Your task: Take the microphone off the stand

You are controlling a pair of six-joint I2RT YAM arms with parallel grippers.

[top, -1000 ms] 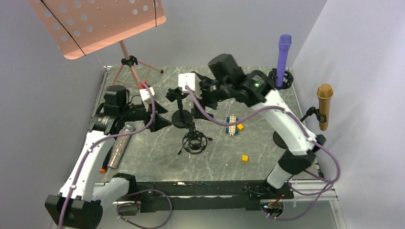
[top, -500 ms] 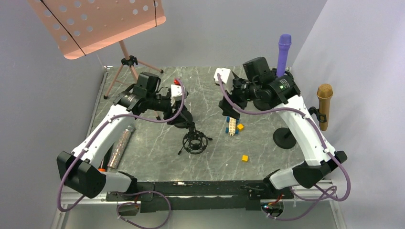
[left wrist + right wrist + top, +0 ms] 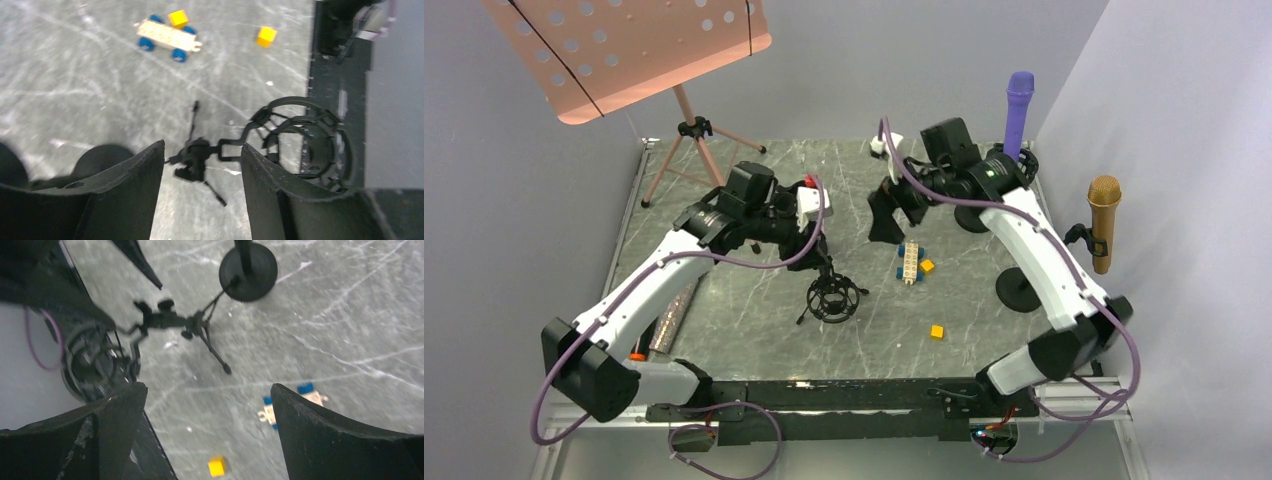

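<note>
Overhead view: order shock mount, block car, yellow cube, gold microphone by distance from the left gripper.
1. Shock mount, just by the left gripper.
2. Block car, centre.
3. Yellow cube, near edge.
4. Gold microphone, far right.

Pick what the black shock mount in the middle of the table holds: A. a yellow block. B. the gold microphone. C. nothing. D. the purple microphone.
C: the ring of the shock mount is empty, while the purple microphone and the gold microphone stand in holders at the right.
</note>
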